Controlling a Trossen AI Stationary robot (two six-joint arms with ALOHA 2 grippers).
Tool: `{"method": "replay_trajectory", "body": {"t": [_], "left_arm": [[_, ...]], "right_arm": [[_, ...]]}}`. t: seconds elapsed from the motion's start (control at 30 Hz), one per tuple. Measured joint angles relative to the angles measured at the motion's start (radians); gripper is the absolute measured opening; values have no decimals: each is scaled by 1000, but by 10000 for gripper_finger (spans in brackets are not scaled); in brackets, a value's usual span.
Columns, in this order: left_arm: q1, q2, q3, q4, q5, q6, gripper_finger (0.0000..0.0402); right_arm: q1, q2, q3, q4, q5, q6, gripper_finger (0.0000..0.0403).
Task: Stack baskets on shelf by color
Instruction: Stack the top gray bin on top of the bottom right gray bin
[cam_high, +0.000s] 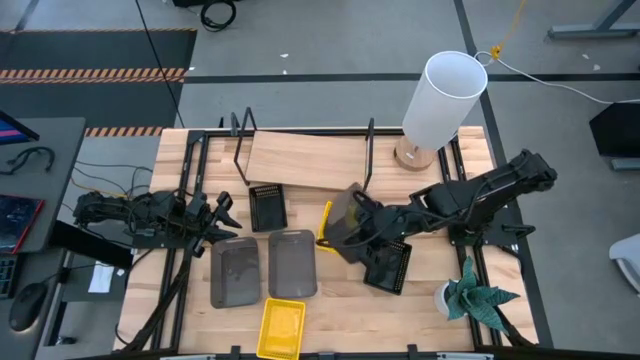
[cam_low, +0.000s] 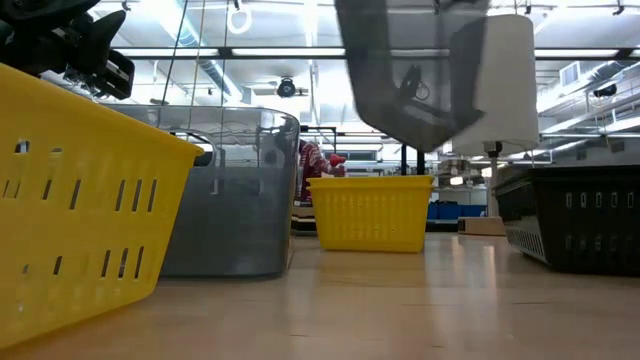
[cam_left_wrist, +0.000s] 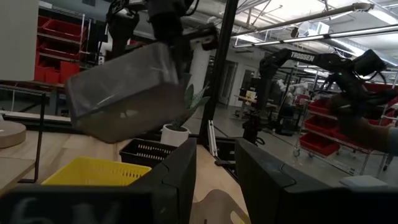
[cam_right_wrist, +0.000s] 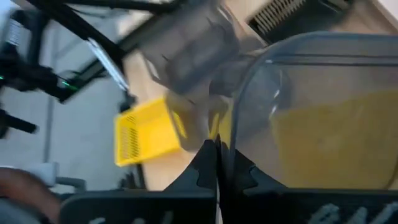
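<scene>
My right gripper (cam_high: 358, 214) is shut on a smoky grey basket (cam_high: 345, 232) and holds it in the air right of the table's middle. In the low view the grey basket (cam_low: 400, 80) hangs high, and a yellow basket (cam_high: 325, 226) lies just under it. My left gripper (cam_high: 222, 215) waits open at the table's left, touching nothing. The shelf (cam_high: 305, 160) stands at the far edge with a black basket (cam_high: 267, 207) at its front. Two grey baskets (cam_high: 263, 268) lie side by side on the table, with another yellow basket (cam_high: 282, 327) near the front edge and a second black basket (cam_high: 388, 265). My right gripper pinches the grey basket's side wall at the rim (cam_right_wrist: 231, 127) between its two fingers, which come slanting down from the table's right. In the left wrist view the basket (cam_left_wrist: 124, 93) is lifted clear and hangs tilted below the gripper.
A white lamp (cam_high: 440, 100) stands at the shelf's right end, and a small potted plant (cam_high: 472, 296) sits near the front right corner. Black frame rails (cam_high: 190, 190) run along the table's sides. Bare wood shows between the shelf and the lying baskets.
</scene>
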Motion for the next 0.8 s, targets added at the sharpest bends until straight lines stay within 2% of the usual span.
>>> {"method": "replay_trajectory", "body": {"t": [0.13,0.2,0.4,0.57,0.8], "left_arm": [[0,1,0,0,0,0,117],[0,1,0,2,0,0,117],[0,1,0,0,0,0,117],[0,1,0,0,0,0,117],[0,1,0,0,0,0,117]], "right_arm": [[4,55,16,104,-45,-20,0],[5,105,57,103,-82,-43,0],[5,280,281,92,-188,-151,0],[5,425,487,9,-254,-236,0],[-4,585,655,-62,-318,-326,0]]}}
